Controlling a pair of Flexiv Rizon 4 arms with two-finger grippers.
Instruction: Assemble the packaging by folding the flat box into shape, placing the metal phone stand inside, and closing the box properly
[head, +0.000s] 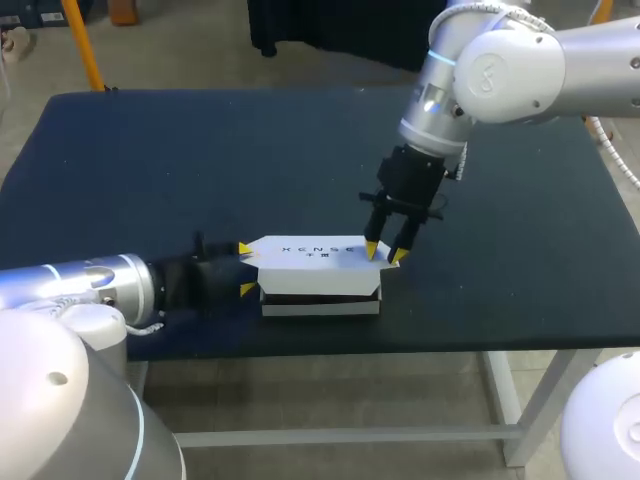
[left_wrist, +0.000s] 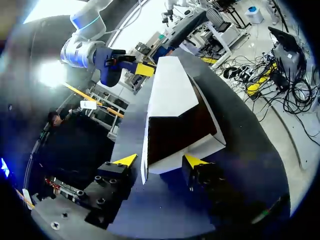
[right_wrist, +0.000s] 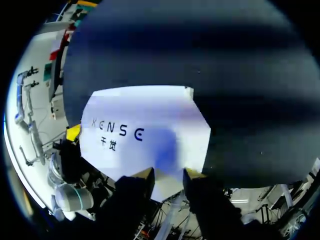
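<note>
The white box (head: 320, 272) lies folded into shape near the table's front edge, printed lid up. My left gripper (head: 246, 268) is at its left end, open, one yellow tip on each side of that end. Between those fingers (left_wrist: 160, 160) the box (left_wrist: 170, 90) shows a dark opening with a side flap standing ajar. My right gripper (head: 385, 254) comes down on the lid's right end, its fingers apart and its tips on the lid's edge (right_wrist: 168, 176). In the right wrist view the box lid (right_wrist: 145, 130) lies flat ahead of the gripper. No metal phone stand shows in any view.
The dark blue table (head: 150, 170) stretches bare to the left, the back and the right of the box. Its front edge runs just below the box, and my left arm lies low along that edge.
</note>
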